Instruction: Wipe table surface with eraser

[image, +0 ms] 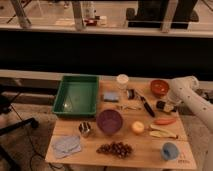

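The eraser (163, 105), a small black block with a tan side, lies on the right part of the light wooden table surface (145, 147), below an orange-red bowl (159, 87). My white arm reaches in from the right, and my gripper (169, 102) is right at the eraser, low over the table. The arm's end covers part of the eraser, so I cannot see whether the gripper holds it.
A green tray (75, 95) is at the left. Also on the table are a light-blue block (111, 96), white cup (122, 80), black-handled utensil (146, 106), purple bowl (109, 121), metal cup (85, 129), grapes (115, 148), blue cloth (67, 145), blue cup (170, 150), and fruit and vegetables (160, 127).
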Robot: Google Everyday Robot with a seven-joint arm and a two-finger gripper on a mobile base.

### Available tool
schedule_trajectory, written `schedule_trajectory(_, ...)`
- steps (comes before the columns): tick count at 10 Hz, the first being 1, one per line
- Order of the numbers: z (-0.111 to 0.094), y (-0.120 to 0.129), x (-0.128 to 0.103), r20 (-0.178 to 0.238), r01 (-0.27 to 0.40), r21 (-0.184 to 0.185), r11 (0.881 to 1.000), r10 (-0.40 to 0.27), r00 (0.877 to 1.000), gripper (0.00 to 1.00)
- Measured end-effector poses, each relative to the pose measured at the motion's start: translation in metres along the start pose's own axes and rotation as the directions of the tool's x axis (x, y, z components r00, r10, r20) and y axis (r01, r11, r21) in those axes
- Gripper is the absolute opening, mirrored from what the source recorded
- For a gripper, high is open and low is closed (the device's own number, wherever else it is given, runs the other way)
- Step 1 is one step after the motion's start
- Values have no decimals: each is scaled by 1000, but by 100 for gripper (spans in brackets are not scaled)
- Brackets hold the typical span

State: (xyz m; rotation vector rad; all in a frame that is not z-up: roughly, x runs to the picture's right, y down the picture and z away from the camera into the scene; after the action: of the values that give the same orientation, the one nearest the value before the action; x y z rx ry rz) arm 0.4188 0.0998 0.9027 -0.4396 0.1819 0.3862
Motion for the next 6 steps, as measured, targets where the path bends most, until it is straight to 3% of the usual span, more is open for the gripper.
schedule_trajectory(4, -2, 5, -4, 7, 2, -8, 1000, -2, 1000, 3)
schedule_trajectory(6, 0, 8, -5, 9, 12, -19, 1000, -12, 1000, 14)
